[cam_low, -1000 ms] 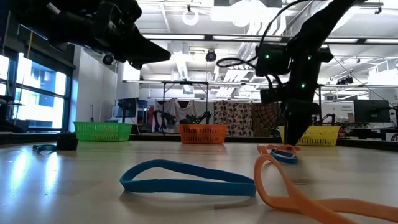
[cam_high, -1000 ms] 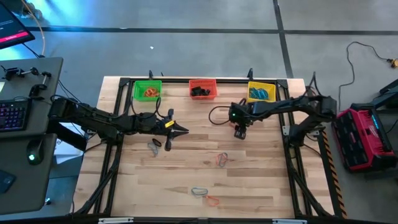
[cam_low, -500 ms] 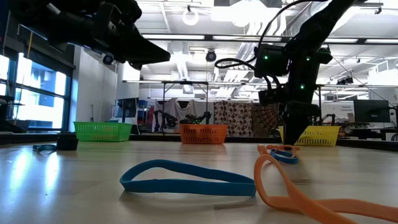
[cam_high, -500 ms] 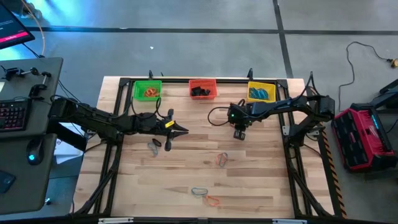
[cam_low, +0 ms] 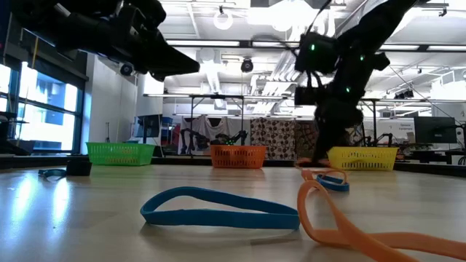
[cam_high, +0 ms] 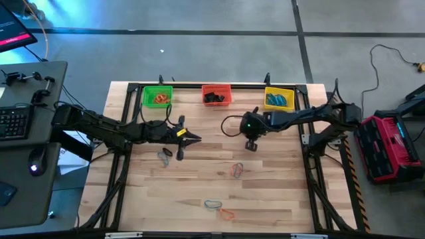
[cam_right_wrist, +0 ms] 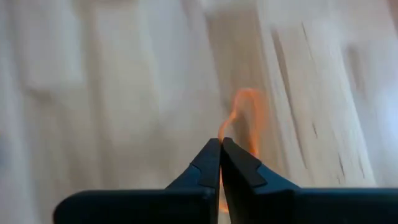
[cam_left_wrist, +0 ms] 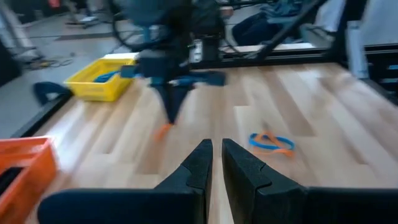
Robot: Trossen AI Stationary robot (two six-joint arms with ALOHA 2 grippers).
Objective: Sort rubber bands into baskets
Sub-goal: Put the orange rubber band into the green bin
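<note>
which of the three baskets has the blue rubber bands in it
The yellow basket, the one at the right end of the row along the table's far edge. The green basket holds orange bands and the red-orange basket holds dark ones.

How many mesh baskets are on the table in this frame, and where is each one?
3, in a row along the table's far edge: the green plastic mesh basket on the left, the red-orange one in the middle, the yellow one on the right. None seems hidden.
</note>
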